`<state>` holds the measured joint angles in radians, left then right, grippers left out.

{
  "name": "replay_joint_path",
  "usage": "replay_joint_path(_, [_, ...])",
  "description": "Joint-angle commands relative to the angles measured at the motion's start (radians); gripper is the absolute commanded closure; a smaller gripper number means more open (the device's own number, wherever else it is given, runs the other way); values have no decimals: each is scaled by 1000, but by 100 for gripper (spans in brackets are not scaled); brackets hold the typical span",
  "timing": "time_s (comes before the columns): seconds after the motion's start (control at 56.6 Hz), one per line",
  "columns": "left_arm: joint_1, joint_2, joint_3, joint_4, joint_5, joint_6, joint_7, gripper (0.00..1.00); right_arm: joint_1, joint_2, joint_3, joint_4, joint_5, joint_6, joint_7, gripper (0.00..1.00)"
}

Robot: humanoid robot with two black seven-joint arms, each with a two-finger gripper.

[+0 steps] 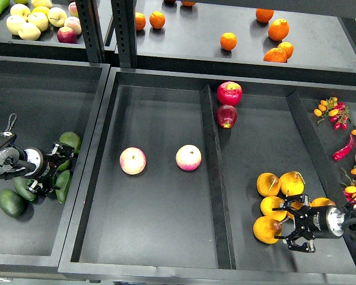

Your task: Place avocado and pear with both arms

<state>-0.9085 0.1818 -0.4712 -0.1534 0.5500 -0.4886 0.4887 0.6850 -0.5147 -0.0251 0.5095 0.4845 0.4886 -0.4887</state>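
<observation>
Reaching into the far-left bin, the left gripper (58, 172) sat among a heap of green avocados. Its fingers were spread on each side of the dark green, smooth, egg-shaped avocado (64, 185), but they were not squeezing it. That avocado lay far left of the two pink-and-cream round fruits (133, 161), which rested in the big black middle tray (160, 249). Its long side ran up and down the view, tipped a little. I could not tell which end was thin.

Down to the right of the round fruits, past the divider, the plump golden yellow-orange pear (267, 230) lay at the near edge of a pile of pears. Its brown blotch faced right, toward the right gripper (292, 224). So its long side ran left to right. The fingers were open wide, right beside the blotchy end, not gripping.

The smooth avocado could slip out, because the fingers are open and do not hold it. The pear could roll away if a finger bumped it first.
</observation>
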Motion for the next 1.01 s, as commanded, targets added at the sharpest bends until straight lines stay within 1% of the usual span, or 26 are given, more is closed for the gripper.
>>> replay_joint_path(0.0, [10, -1, -6, 2, -12, 0, 0, 1, 2, -10, 1, -2, 0, 0, 0, 1])
replay_joint_path(0.106, [20, 1, -10, 0, -96, 0, 0, 1, 2, -24, 5, 0, 8, 0, 0, 1])
replay_joint_path(0.177, [20, 1, -14, 0, -189, 0, 0, 1, 2, -33, 42, 1, 9, 0, 0, 1])
replay_joint_path(0.247, [19, 1, -14, -2, -350, 0, 0, 1, -1, -70, 138, 7, 9, 0, 0, 1])
replay_joint_path(0.353, [10, 1, -29, 6, -490, 0, 0, 1, -7, -91, 301, -3, 14, 0, 0, 1])
replay_joint_path(0.442, [8, -5, -145, 14, -558, 0, 0, 1, -21, -82, 476, -22, 20, 0, 0, 1])
replay_joint_path(0.512, [11, -22, -312, 17, -573, 0, 0, 1, -36, -50, 614, -46, 20, 0, 0, 1])
replay_joint_path(0.53, [13, -24, -329, 17, -573, 0, 0, 1, -36, -42, 629, -51, 20, 0, 0, 1])
replay_joint_path(0.565, [16, -34, -427, 20, -573, 0, 0, 1, -44, -2, 709, -72, 20, 0, 0, 1])
replay_joint_path(0.636, [23, -54, -565, 21, -576, 0, 0, 1, -50, 65, 833, -104, 19, 0, 0, 1])
replay_joint_path(0.653, [28, -59, -579, 21, -576, 0, 0, 1, -50, 74, 847, -109, 19, 0, 0, 1])
replay_joint_path(0.671, [48, -74, -662, 17, -584, 0, 0, 1, -50, 128, 929, -126, 19, 0, 0, 1])
replay_joint_path(0.742, [56, -79, -722, 11, -607, 0, 0, 1, -48, 186, 1017, -131, 19, 0, 0, 1])
replay_joint_path(0.865, [65, -81, -768, -9, -660, 0, 0, 1, -45, 277, 1154, -131, 16, 0, 0, 1])
replay_joint_path(0.989, [73, -88, -800, -9, -688, 0, 0, 1, -41, 321, 1226, -134, 16, 0, 0, 1])
